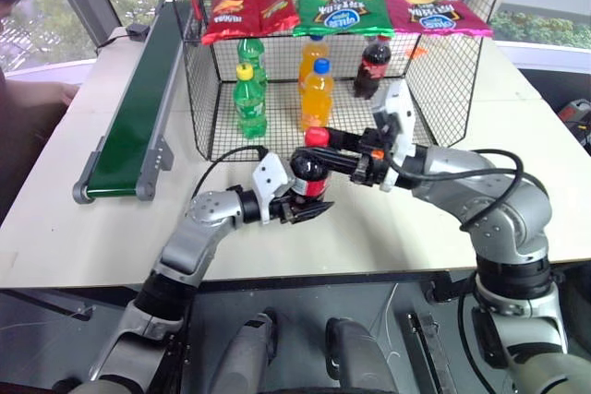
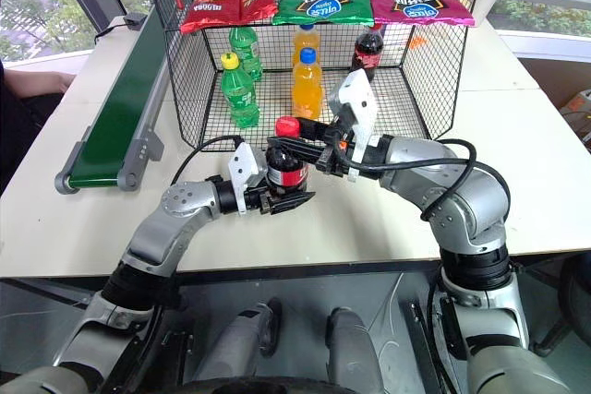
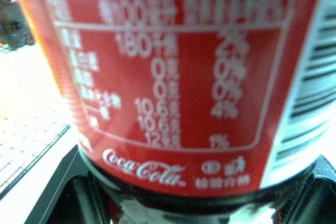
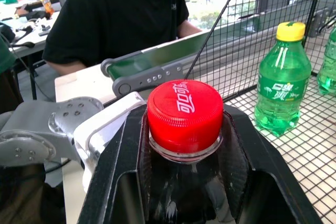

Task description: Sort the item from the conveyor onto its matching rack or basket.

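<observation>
Two grippers are closed on one cola bottle [image 1: 309,175], which is held upright above the white table [image 1: 55,228], just in front of the black wire basket [image 1: 208,89]. Its labelled body is clamped by the left gripper [image 1: 300,211], its neck below the red cap by the right gripper [image 1: 325,143]. Well to the left lies the conveyor [image 1: 138,113].

A: What's right in front?
B: The bottle [image 3: 178,77], red label with white print, barcode at one edge.
A: And beneath it?
B: Dark liquid, black gripper [image 3: 173,208] parts, pale table [image 3: 31,129] beside.
</observation>
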{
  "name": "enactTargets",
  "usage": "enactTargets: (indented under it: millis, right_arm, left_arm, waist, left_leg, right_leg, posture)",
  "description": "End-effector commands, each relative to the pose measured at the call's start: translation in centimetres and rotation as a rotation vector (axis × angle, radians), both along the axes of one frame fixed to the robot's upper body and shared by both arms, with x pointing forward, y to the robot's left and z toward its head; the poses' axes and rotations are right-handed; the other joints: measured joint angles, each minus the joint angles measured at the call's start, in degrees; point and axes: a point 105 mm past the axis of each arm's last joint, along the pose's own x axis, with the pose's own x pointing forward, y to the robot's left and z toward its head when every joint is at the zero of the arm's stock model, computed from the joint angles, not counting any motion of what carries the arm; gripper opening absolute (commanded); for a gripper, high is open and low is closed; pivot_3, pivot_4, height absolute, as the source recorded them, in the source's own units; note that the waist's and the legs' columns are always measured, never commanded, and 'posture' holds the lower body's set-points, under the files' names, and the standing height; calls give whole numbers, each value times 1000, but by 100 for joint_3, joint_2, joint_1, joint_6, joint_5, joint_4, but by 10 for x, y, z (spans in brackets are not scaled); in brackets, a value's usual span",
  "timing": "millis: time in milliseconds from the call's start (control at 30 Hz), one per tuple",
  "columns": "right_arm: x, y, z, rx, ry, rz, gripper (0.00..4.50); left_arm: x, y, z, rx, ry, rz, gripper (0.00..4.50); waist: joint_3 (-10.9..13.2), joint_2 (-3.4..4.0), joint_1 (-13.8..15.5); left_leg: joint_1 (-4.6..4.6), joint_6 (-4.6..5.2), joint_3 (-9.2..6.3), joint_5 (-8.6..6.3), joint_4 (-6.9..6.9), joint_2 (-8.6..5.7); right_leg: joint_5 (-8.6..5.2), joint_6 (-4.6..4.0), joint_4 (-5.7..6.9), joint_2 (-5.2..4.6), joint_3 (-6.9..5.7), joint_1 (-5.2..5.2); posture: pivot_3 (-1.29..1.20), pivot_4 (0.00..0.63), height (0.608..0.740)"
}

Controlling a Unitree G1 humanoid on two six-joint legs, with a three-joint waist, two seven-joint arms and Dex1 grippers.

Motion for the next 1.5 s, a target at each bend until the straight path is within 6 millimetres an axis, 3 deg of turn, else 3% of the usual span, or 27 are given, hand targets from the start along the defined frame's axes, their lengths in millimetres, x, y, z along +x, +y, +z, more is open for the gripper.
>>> enactTargets:
  millis: [33,100,167,233,433,633,767,900,1100,1300,1500]
  right_arm:
    - [-7,6,7,21,-17,47,1150]
    - [-8,6,6,17,-11,47,1150]
    - [-7,6,6,16,-10,40,1150]
    - [-7,5,7,16,-9,35,1150]
    - [-3,0,5,7,-7,1,1150]
    - [34,-27,23,71,-44,-242,1150]
    - [61,-60,42,133,-56,-422,1150]
    - [83,-84,57,168,-84,-567,1150]
    - [111,-101,59,177,-92,-720,1150]
    - [133,-100,44,163,-112,-809,1150]
    - [146,-99,38,153,-135,-846,1150]
  left_arm:
    - [1,-6,25,-45,-88,7,2987]
    - [3,-5,25,-51,-77,26,2987]
    - [3,-6,26,-59,-65,17,4003]
    - [0,-6,25,-59,-48,-5,4436]
    - [1,0,25,-55,-17,20,4436]
    - [-4,25,23,-55,35,92,4436]
    - [-8,51,25,-124,117,192,4436]
    - [-10,64,14,-108,141,273,4436]
    - [-3,68,16,-131,111,371,4436]
    - [7,60,23,-136,13,460,4436]
    - [4,52,22,-167,18,461,4436]
  waist:
    - [0,0,0]
    - [0,0,5]
    - [0,0,3]
    - [0,0,3]
    - [0,0,0]
    - [0,1,-21]
    - [2,3,-27]
    - [2,3,-19]
    - [2,3,-5]
    - [2,4,-19]
    - [4,8,-42]
  left_leg:
    - [0,0,0,0,0,0]
    - [0,0,0,0,1,0]
    - [0,0,0,0,2,0]
    - [0,0,-1,0,2,0]
    - [0,1,0,1,2,0]
    - [2,1,-1,1,3,0]
    - [2,1,0,1,3,0]
    - [2,1,0,1,2,0]
    - [3,2,4,2,3,0]
    - [3,2,6,3,1,0]
    - [5,2,9,4,2,-1]
  right_leg:
    - [0,0,0,0,0,0]
    - [0,0,0,0,0,0]
    - [0,0,0,0,0,1]
    - [0,0,1,0,0,1]
    - [0,0,2,3,0,1]
    - [0,0,5,4,0,2]
    - [0,0,6,9,1,0]
    - [0,0,6,11,1,0]
    - [1,-2,7,12,1,1]
    - [2,0,8,14,3,0]
    - [9,13,14,18,4,-1]
  posture:
    - [0,150,738]
    - [0,150,738]
    - [0,150,738]
    - [0,150,738]
    - [0,150,738]
    - [0,150,738]
    - [0,150,738]
    - [0,150,738]
    - [0,150,738]
    - [0,150,738]
    - [0,150,738]
